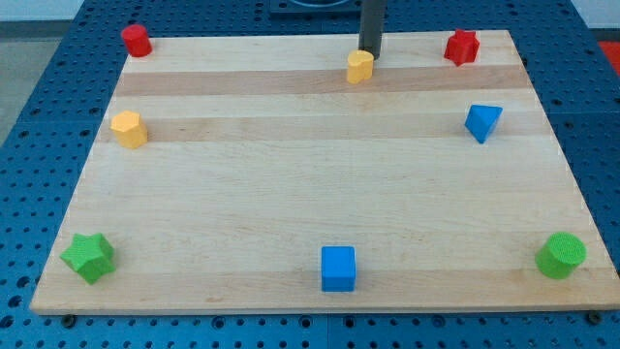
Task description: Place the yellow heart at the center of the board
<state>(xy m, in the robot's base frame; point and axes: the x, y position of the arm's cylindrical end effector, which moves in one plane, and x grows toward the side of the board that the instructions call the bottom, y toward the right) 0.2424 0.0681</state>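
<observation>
- board (310, 194): wide, smooth wood; its centre lies well below the heart
- my tip (370, 53): bare rod, grips nothing; touching the heart's top-right side
- heart (359, 67): yellow, top edge; likely light, rigid, slippery; push squarely or it may spin

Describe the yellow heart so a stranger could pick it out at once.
Look along the wooden board's top edge, near its middle. The yellow heart sits there, right below my tip. The only other yellow block is a hexagon near the left edge.
</observation>
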